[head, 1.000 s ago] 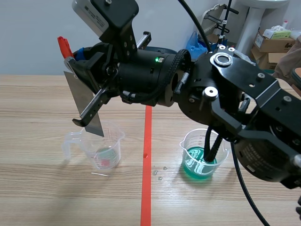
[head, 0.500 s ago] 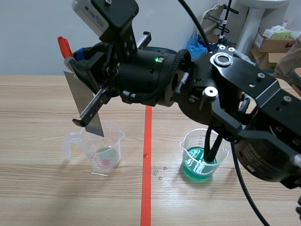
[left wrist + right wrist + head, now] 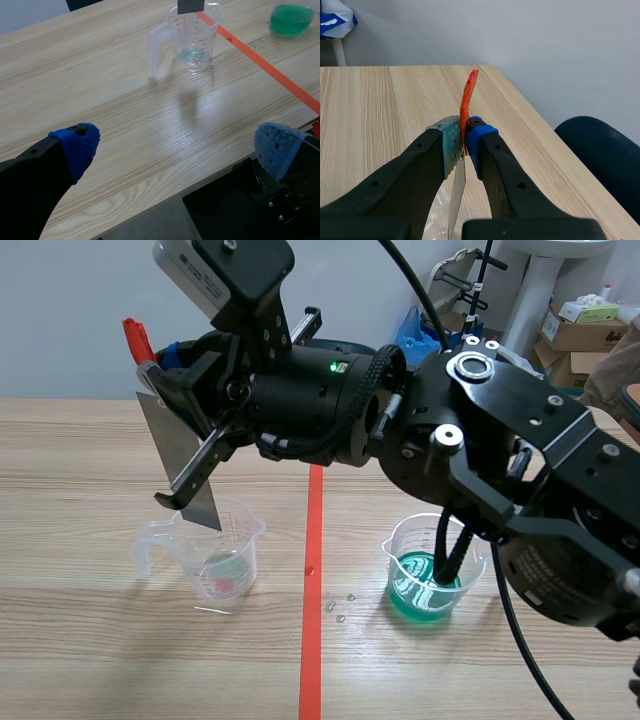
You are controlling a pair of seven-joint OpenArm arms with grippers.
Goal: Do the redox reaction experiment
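Status: I judge the experiment part-way through.

- The right pincer is closed on a thin grey metal plate that has an orange-red tab at its upper end. The pads are clamped flat on both faces.
- The plate hangs over the clear plastic measuring jug. Its lower edge is at about rim level, clear of the shallow pale liquid at the bottom.
- The clear plastic beaker of green liquid stands well apart, across the orange-red tape line. Nothing is in it.
- A few small drops lie on the wooden surface beside the line.
- The left pincer is spread wide and empty, over the near edge of the surface.

Remaining, in my judgement: getting the plate into solution and observing it.

Writing: the jug has printed graduations, too small to read. I can make out no brand.
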